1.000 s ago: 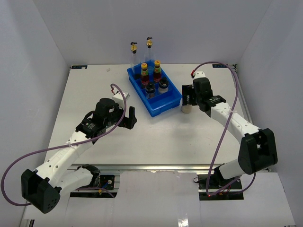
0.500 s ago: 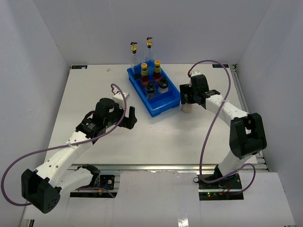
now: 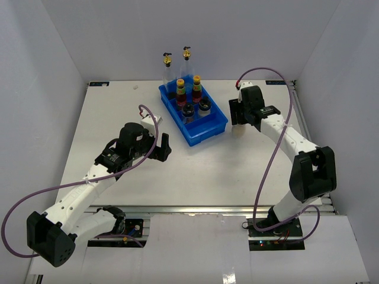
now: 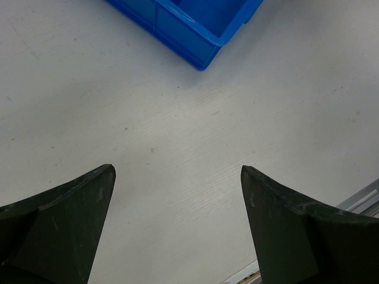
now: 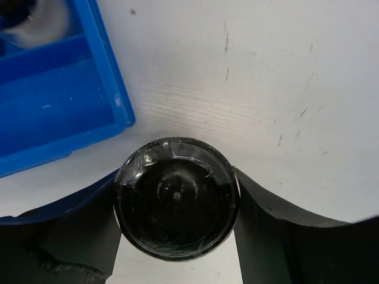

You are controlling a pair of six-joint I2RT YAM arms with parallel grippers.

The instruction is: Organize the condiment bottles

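Contact was plain at the right gripper [image 5: 176,174]: its two dark fingers [image 5: 278,236] pressed on opposite sides of a black-capped jar [image 5: 176,201], so the claw was closed around it, no wider than the cap. The jar was just outside the blue tray [image 5: 115,89], beside the tray's corner on the right arm's side. Whether it stood on the table [image 5: 266,89] or was raised a little, I could not tell from the wrist view, and in the top view the gripper hid only its upper part. I judged the jar to be small, light and stiff, probably glass or hard plastic, with a round glossy cap that could slip or turn between flat pads. The safe hold seemed to be across the full width of the cap, as here, with moderate force and the jar kept upright. In the tray the near compartment was bare. Behind it stood two squat jars [image 3: 188,110], two red sauce bottles [image 3: 180,92] and two tall clear bottles [image 3: 167,71], close together, so fingers would find little room there. The left gripper [image 4: 176,171] was spread wide and empty above the table, near the tray's corner.
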